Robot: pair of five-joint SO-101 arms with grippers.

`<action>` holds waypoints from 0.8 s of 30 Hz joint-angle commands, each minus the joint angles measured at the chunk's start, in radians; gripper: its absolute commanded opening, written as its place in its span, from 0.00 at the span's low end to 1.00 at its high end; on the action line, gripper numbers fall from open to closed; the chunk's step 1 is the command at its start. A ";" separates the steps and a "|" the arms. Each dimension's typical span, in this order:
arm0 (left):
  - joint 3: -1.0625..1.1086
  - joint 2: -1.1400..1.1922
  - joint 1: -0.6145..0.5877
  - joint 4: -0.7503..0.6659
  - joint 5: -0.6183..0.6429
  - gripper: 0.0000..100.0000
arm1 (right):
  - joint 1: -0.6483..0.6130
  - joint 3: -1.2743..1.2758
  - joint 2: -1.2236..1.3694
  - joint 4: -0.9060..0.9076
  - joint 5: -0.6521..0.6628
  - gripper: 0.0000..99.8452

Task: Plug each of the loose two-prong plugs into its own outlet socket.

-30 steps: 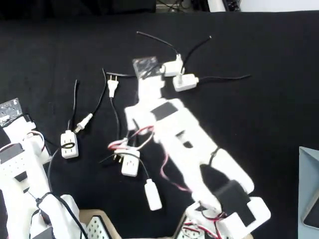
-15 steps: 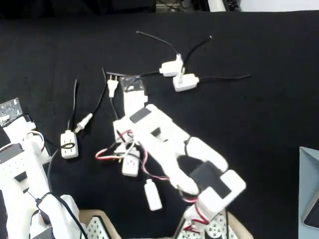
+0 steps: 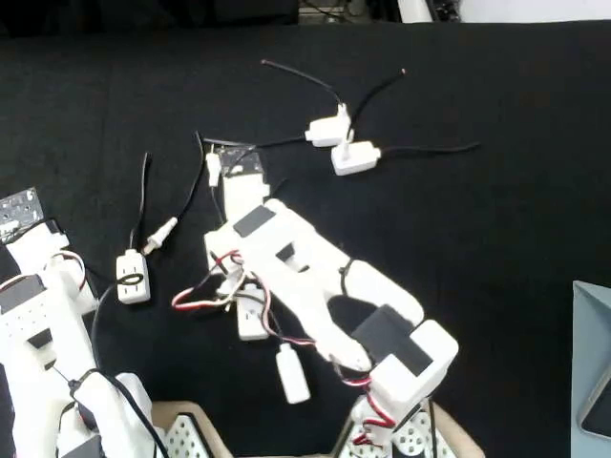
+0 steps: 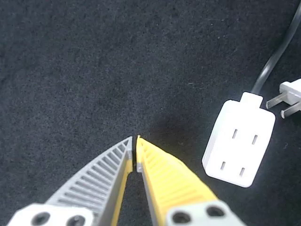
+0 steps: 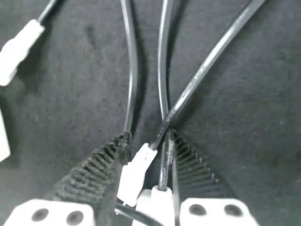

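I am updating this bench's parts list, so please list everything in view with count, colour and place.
Table cover: one, black, under everything.
Outlet sockets: apparently five, white; this one near the left arm, one under the right arm, two at the far middle, one at the near middle.
Loose plugs: three, white; this one by that left socket, one at the right arm's tip, one under the right arm.
Cords: several, black, on sockets and plugs.
Grey object: one, at the right edge.
Left fingers: two, grey and yellow, shut, near the left socket.
Right fingers: two, black, open around a plug.
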 commanded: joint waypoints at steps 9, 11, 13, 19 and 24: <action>-0.004 -0.023 -0.007 -0.017 -0.008 0.03 | -0.015 -0.076 -0.015 0.023 -0.009 0.01; -0.004 -0.023 -0.007 -0.017 -0.008 0.03 | -0.011 -0.077 -0.065 0.049 -0.008 0.01; -0.002 -0.023 -0.007 -0.017 -0.008 0.03 | 0.011 -0.079 -0.127 0.083 -0.006 0.01; 0.005 -0.023 -0.007 -0.017 -0.008 0.03 | 0.129 -0.074 -0.306 0.172 0.098 0.01; 0.005 -0.025 -0.007 -0.017 -0.008 0.03 | 0.276 -0.074 -0.357 0.226 0.230 0.01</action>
